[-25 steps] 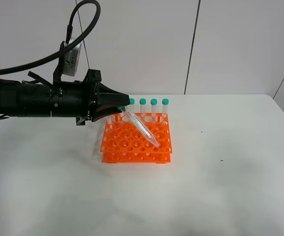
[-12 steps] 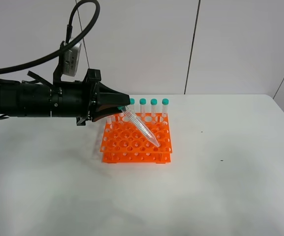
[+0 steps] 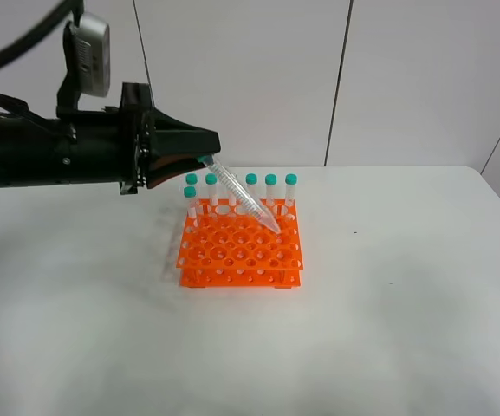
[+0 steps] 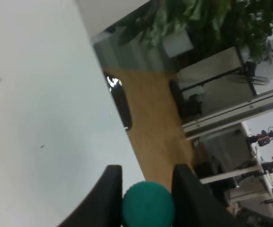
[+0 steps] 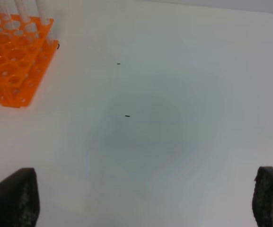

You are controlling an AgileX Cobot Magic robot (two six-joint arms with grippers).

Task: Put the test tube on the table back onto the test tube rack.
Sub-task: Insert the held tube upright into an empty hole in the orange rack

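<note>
My left gripper point(image 3: 203, 158) is shut on the teal cap of the test tube point(image 3: 243, 197). The tube slants down to the right, its pointed tip over the right part of the orange test tube rack point(image 3: 232, 260). I cannot tell whether the tip touches a hole. In the left wrist view the teal cap point(image 4: 148, 204) sits between the two black fingers point(image 4: 109, 191). Several teal-capped tubes point(image 3: 270, 186) stand upright along the rack's back. In the right wrist view my right gripper point(image 5: 141, 201) is open and empty over the white table point(image 5: 174, 118), with the rack point(image 5: 11, 66) off to one side.
The white table point(image 3: 388, 329) stretches around the rack, with its far edge against a white panelled wall point(image 3: 405, 78). The left arm's black body point(image 3: 50, 156) and its cable hang over the table's left back part. Small dark specks point(image 5: 127, 116) mark the tabletop.
My left arm has risen and drawn slightly left, lifting the tube. Its tip moved up from the rack's front right toward the back right. The standing tubes are now unhidden.
</note>
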